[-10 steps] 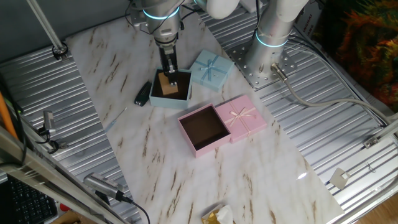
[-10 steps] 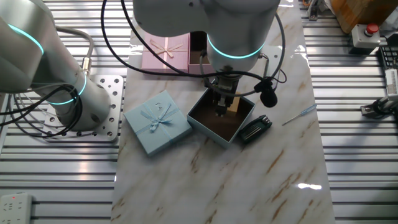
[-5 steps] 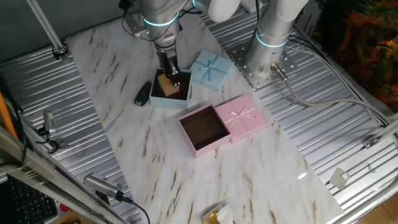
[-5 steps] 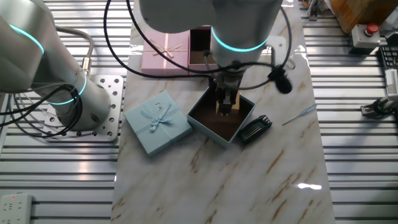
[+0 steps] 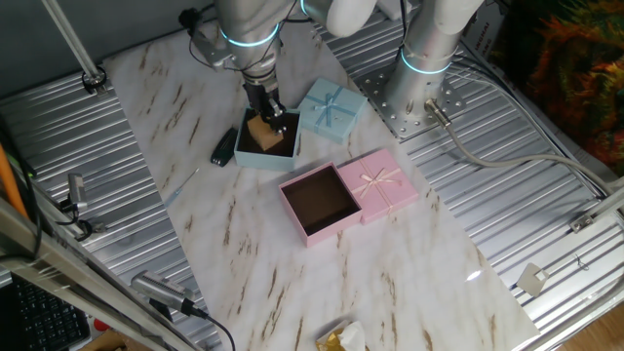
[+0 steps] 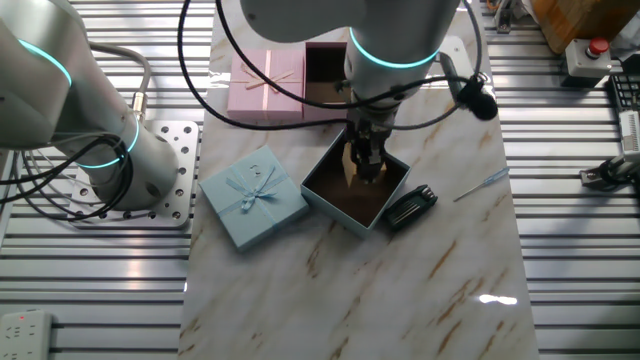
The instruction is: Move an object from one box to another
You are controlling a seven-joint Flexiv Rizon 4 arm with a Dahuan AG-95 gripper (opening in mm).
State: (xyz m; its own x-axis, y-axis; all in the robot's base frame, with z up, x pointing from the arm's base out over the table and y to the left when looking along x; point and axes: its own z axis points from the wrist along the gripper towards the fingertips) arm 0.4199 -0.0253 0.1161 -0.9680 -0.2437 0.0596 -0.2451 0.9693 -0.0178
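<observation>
**A:** How far along does this look?

**B:** Hard to call. The small tan, wood-coloured cube [image 5: 260, 128] sits inside the square light blue box tray with the dark brown interior [image 5: 266, 154], toward its far side. The square pink box tray with the dark brown interior [image 5: 321, 203] holds nothing that I can see. If blue is the destination, the carry is done and only letting go and pulling clear is left.

**B:** The other reading is that the cube is only now being picked out of the blue tray, and then nearly everything is left.

**A:** And the two-finger gripper [image 5: 270, 114]?

**B:** It reaches down into the blue tray, right at the cube. In the other fixed view its fingers [image 6: 368, 165] stand on either side of the cube [image 6: 358, 166], but I cannot tell whether they are clamped on it or standing apart.

**A:** What does the cube look like?

**B:** Plain, pale wood, flat faces, much smaller than the tray. It seems to be tilted, not flat on the brown floor, though the fingers hide part of it.

**A:** Anything close by?

**B:** A flat black item [image 5: 225, 147] lies just left of the blue tray, and the light blue lid with a ribbon bow [image 5: 331, 109] just right of it.
</observation>
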